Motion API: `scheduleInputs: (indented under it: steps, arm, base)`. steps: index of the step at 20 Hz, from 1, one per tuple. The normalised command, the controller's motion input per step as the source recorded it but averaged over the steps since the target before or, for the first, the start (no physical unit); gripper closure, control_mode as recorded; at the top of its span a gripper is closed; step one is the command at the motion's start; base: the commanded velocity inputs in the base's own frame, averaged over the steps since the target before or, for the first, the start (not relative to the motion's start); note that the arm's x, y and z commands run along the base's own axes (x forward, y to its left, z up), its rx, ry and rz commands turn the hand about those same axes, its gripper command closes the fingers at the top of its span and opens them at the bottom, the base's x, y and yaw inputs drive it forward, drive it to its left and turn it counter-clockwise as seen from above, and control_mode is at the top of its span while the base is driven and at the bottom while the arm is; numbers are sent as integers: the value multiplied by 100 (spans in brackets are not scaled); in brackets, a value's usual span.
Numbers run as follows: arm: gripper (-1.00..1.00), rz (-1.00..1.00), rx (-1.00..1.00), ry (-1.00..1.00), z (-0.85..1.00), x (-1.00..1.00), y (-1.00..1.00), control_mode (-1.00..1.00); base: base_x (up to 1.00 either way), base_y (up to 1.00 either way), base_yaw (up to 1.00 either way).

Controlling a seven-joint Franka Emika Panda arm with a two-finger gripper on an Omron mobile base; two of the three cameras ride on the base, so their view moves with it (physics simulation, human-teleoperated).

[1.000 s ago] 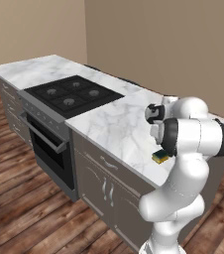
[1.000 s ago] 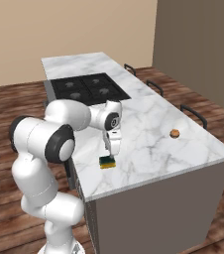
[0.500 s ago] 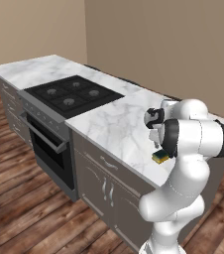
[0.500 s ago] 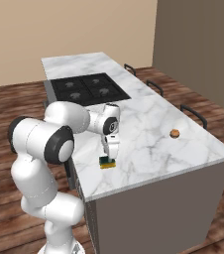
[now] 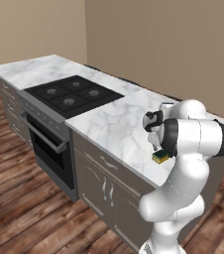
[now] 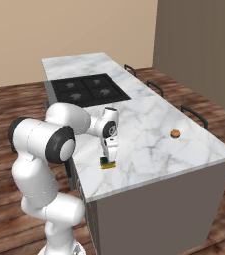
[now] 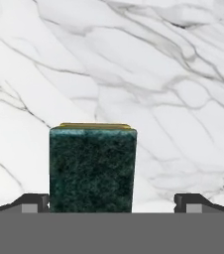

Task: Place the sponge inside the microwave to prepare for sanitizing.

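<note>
The sponge (image 7: 92, 166) lies on the white marble counter (image 6: 149, 124) near its front edge, dark green face up with a yellow rim at its far side. It also appears as a small yellow-green block, sponge (image 6: 107, 163) and sponge (image 5: 160, 157). My gripper (image 7: 113, 203) points straight down over it, open, with the sponge between the fingertips: the left one sits at the sponge's edge, the right one stands apart from it. The hand, gripper (image 6: 108, 155), hangs just above the counter. The microwave is out of view.
A black cooktop (image 5: 72, 94) is set in the counter to the left, with a black-fronted oven (image 5: 47, 144) below it. A small orange-brown object (image 6: 175, 133) lies on the counter's far side. Dark chair backs (image 6: 194, 114) stand behind the island. The wooden floor surrounds it.
The hand has come down towards the sponge, which has stayed in place on the counter.
</note>
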Motion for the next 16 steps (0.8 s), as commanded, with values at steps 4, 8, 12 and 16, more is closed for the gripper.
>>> scheduleInputs:
  steps: [4,8,12,16]
  arm:
    - [-100,0,0,0,-7,0,0,-100]
    - [-100,0,0,0,-8,0,0,-100]
    - [-100,-1,0,-1,-15,0,0,-100]
    - [-100,0,0,-2,-21,0,0,-100]
  base:
    - [0,0,0]
    - [0,0,0]
    - [0,0,0]
    - [0,0,0]
